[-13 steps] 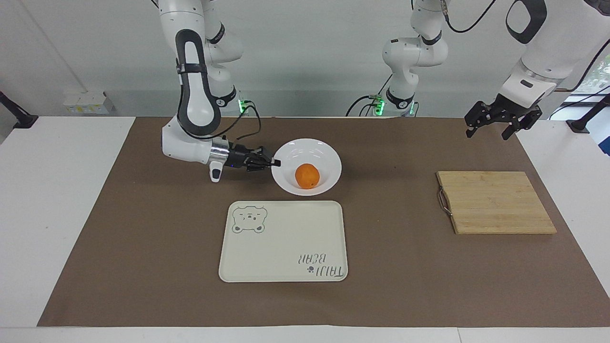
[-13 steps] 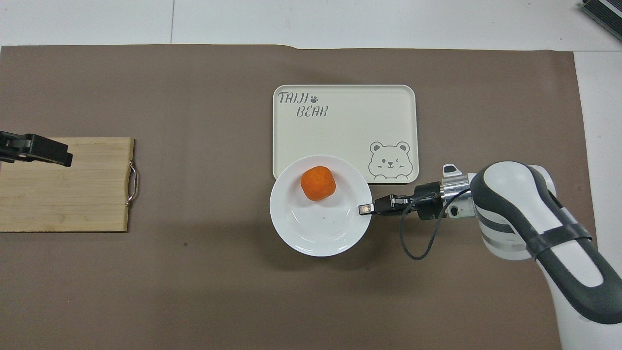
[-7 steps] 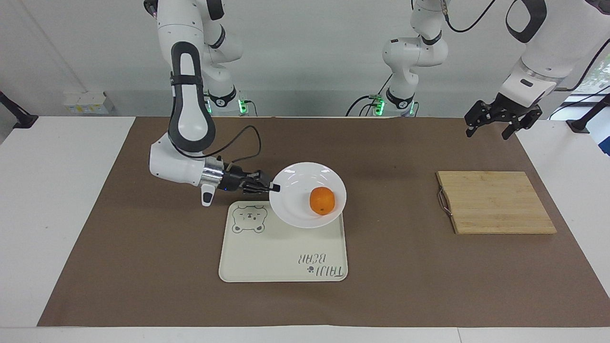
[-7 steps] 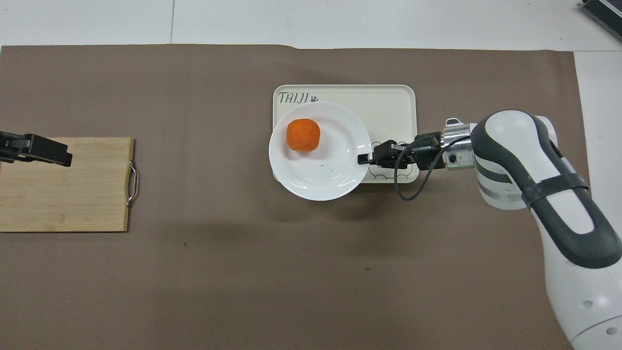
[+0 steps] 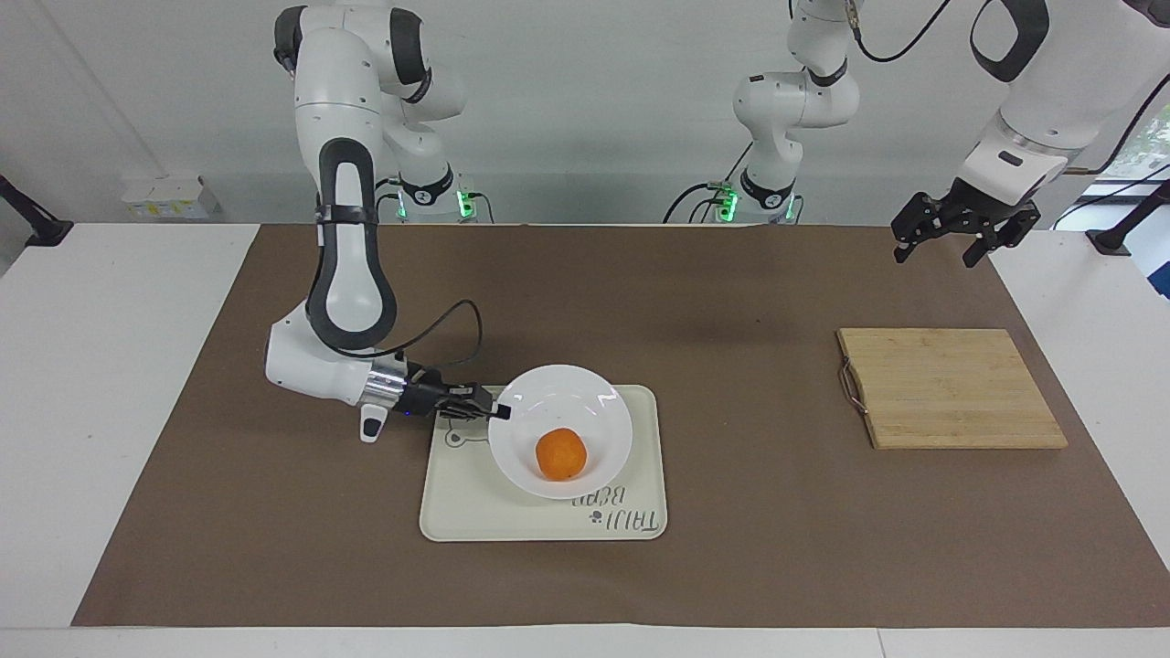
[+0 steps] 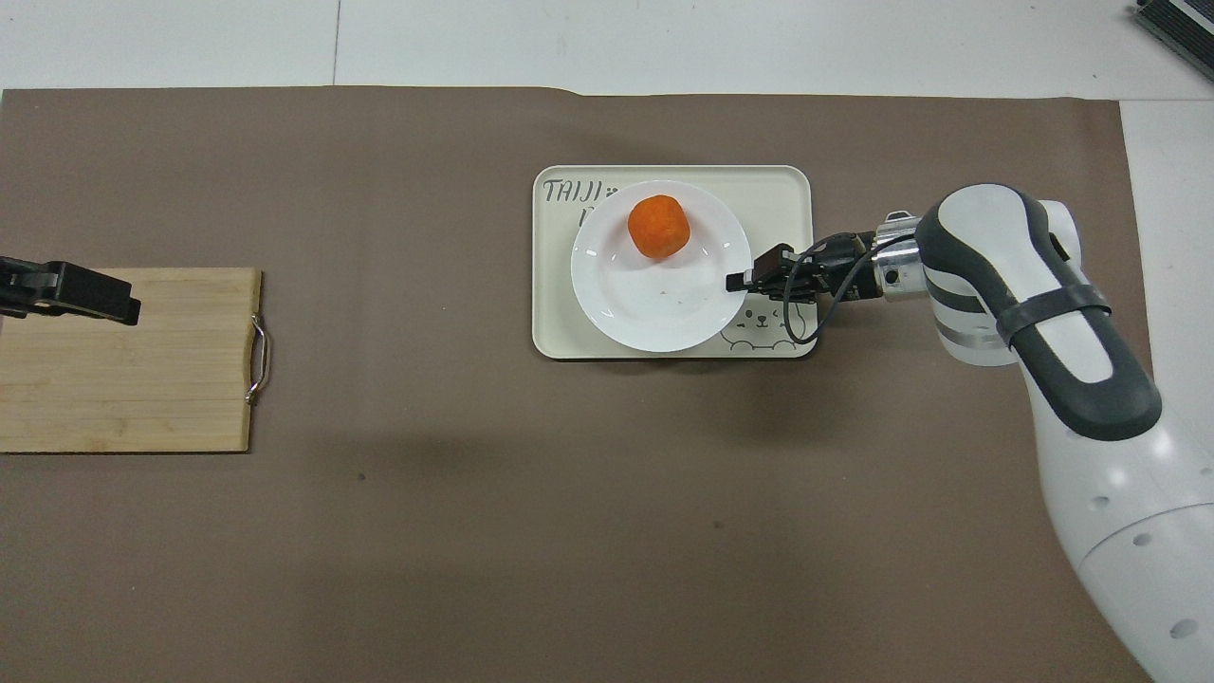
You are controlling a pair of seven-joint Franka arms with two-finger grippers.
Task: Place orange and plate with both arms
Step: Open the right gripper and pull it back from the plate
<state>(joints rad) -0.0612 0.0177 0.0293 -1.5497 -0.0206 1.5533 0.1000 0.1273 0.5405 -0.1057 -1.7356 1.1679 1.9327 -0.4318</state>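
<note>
White plate (image 5: 585,402) inside tray (image 5: 640,439) edges

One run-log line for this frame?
right pincer: shut on plate | orange: in plate | plate: over tray | left pincer: open, waiting

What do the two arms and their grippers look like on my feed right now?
Both arms are glossy white with rounded jointed links. The right arm has a black oval band on its forearm, a silver wrist ring and a looping black cable to its black right gripper. The left arm has the same black band, black cables, and a black left gripper.
</note>
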